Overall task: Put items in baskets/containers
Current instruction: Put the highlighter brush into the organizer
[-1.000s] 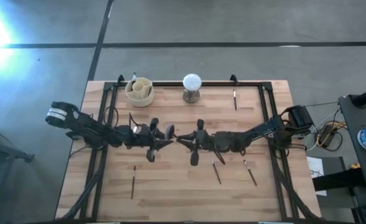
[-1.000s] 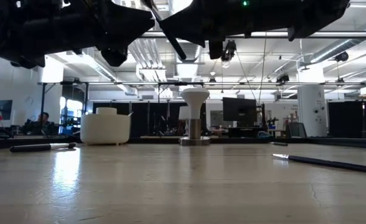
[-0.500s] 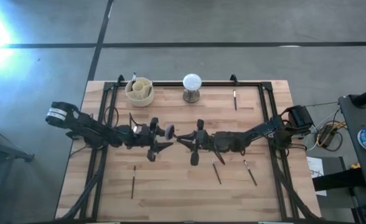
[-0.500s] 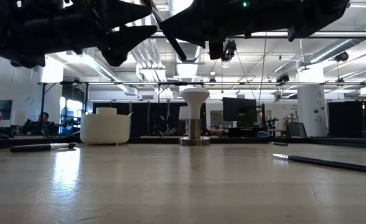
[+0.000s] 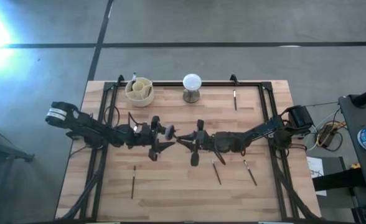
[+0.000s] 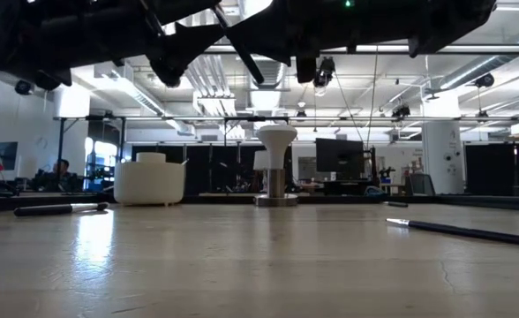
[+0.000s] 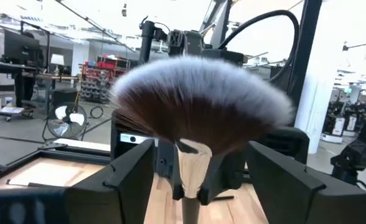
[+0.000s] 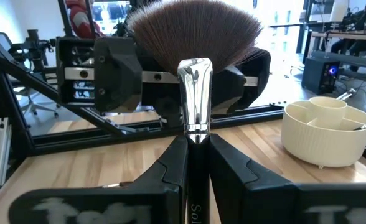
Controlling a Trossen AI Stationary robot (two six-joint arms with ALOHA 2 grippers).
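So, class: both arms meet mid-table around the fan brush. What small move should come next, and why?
Probably close the left gripper on the fan brush. Its fingers stand open either side of the brush head, while the right gripper clamps the handle. The cup sits on the left arm's side.

A fan brush [image 8: 194, 37] with brown, white-tipped bristles and silver ferrule is seen; the cup [image 8: 327, 129] is cream.
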